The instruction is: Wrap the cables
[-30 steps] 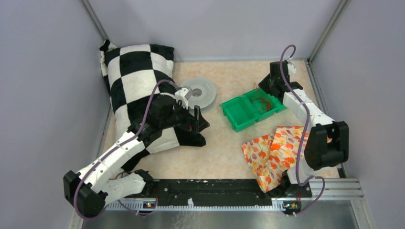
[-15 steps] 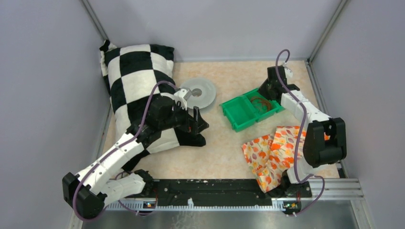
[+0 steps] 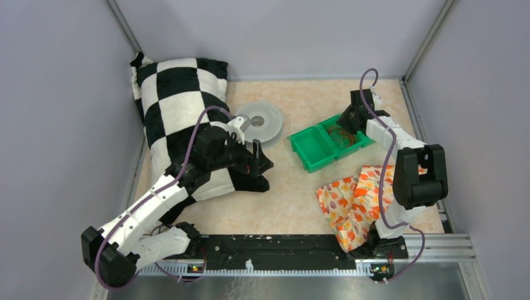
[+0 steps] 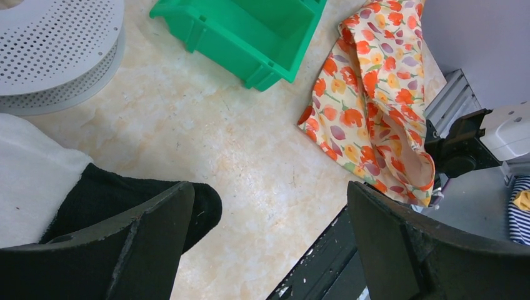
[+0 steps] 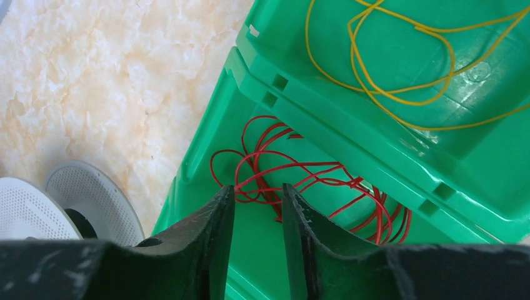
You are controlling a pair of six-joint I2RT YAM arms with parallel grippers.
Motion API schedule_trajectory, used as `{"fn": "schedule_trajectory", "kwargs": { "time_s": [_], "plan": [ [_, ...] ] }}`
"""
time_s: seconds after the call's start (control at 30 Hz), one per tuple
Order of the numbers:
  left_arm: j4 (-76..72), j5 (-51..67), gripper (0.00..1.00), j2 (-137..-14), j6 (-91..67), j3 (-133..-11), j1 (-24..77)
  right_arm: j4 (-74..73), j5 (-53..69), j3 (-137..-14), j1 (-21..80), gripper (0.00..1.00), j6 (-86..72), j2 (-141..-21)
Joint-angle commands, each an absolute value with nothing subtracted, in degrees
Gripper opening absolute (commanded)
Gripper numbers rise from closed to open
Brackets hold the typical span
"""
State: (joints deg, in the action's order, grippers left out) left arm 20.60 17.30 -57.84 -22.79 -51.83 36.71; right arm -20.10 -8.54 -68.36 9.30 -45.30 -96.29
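Observation:
A green multi-compartment bin [image 3: 310, 150] sits right of centre. Thin red cables [image 5: 312, 172] lie in loose loops in one compartment, also faintly visible from the top view [image 3: 340, 134]. Thin yellow cables [image 5: 387, 69] loop in another compartment. My right gripper [image 5: 257, 190] hangs just over the red loops with its jaws a narrow gap apart, holding nothing; the top view shows it at the bin's right end [image 3: 345, 125]. My left gripper [image 4: 269, 187] is wide open and empty above the floor, beside the pillow's black corner [image 4: 125, 200].
A grey perforated spool [image 3: 262, 122] lies left of the bin, also in the left wrist view [image 4: 56, 44]. A black-and-white checkered pillow [image 3: 175, 94] fills the left side. A floral cloth [image 3: 353, 200] lies near the right arm's base. Walls close in on three sides.
My right gripper has moved down and inward to the bin's red-cable compartment. The left arm has not moved.

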Motion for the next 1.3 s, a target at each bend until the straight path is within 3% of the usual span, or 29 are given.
{"fn": "schedule_trajectory", "kwargs": {
  "time_s": [0.0,0.13,0.53,0.6,0.73,0.87,1.27],
  "plan": [
    [18.83,18.45,0.98,-57.32,-24.03,-50.88,36.74,-16.37,-6.61,-69.47,8.6,0.38,-47.36,-97.23],
    [18.91,17.86,0.98,-57.28,-23.58,-51.21,36.8,-13.33,-5.17,-68.33,8.28,0.48,-49.15,-98.01],
    [20.24,17.34,0.98,-58.14,-22.9,-52.56,36.81,-13.12,-3.2,-72.5,7.91,0.47,-49.9,-103.62],
    [20.3,17.62,0.98,-58.6,-22.94,-52.8,36.77,-13.18,-3.07,-72.57,7.92,0.42,-49.99,-103.47],
    [19.94,18.06,0.98,-59.36,-23.05,-53.15,36.74,-12.75,-4.0,-71.31,7.91,0.15,-50.01,-101.23],
    [19.39,18.38,0.98,-59.9,-22.9,-53.11,36.85,-12.97,-5.28,-70.2,7.91,0.0,-48.09,-97.19],
    [15.39,17.16,0.98,-60.87,-22.59,-53.38,36.9,-16.52,-0.88,-66.62,7.93,0.0,-38.89,-81.6]
  ]
}}
